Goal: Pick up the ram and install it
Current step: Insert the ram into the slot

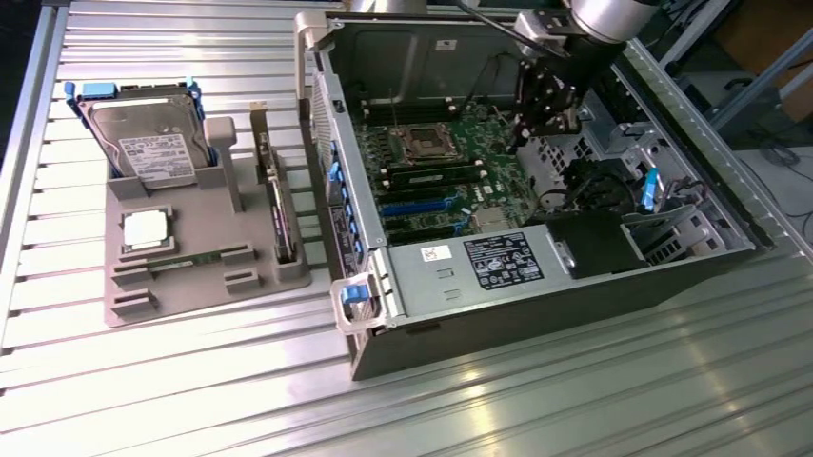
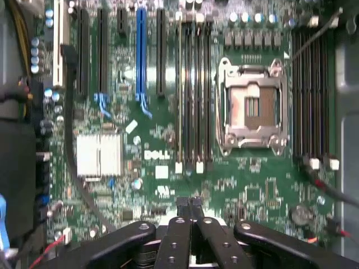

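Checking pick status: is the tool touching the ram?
Apart. The exterior view shows the ram lying on the grey tray, while the tool hangs over the motherboard inside the case.

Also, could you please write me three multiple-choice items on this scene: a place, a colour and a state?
1. Where does the ram lie? A in a motherboard slot; B in the gray tray; C on the power supply.
2. What colour is the motherboard? A green; B red; C white.
3. The processor socket is: A filled; B under a cooler; C empty.

Answers: B, the ram rests in the tray; A, the motherboard is green; C, the socket shows bare contacts.
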Motion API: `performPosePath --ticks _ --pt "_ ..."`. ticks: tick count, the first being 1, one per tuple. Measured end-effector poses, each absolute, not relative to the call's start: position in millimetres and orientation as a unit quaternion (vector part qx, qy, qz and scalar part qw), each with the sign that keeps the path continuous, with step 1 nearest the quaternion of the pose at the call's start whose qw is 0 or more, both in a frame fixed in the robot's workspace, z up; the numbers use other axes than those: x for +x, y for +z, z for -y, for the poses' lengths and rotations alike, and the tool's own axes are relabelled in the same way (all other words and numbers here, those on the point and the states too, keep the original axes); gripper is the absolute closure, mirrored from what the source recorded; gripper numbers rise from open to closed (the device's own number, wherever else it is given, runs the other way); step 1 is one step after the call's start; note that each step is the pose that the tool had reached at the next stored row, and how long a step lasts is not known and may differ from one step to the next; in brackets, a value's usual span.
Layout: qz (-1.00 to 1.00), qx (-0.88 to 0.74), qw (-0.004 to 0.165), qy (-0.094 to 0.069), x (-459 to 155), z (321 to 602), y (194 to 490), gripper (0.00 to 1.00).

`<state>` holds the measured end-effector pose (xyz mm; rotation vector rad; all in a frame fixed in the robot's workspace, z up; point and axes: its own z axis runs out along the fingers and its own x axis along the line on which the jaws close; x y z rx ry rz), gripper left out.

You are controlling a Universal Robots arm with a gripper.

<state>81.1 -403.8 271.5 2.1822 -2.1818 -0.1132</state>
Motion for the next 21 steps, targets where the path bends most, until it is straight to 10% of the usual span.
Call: performPosePath --ticks 7,21 --pt "0.706 0.706 0.027 -0.037 85.2 403.8 324.2 0.9" --pt "0.706 0.706 0.027 -0.037 85.2 403.8 325.1 0.9"
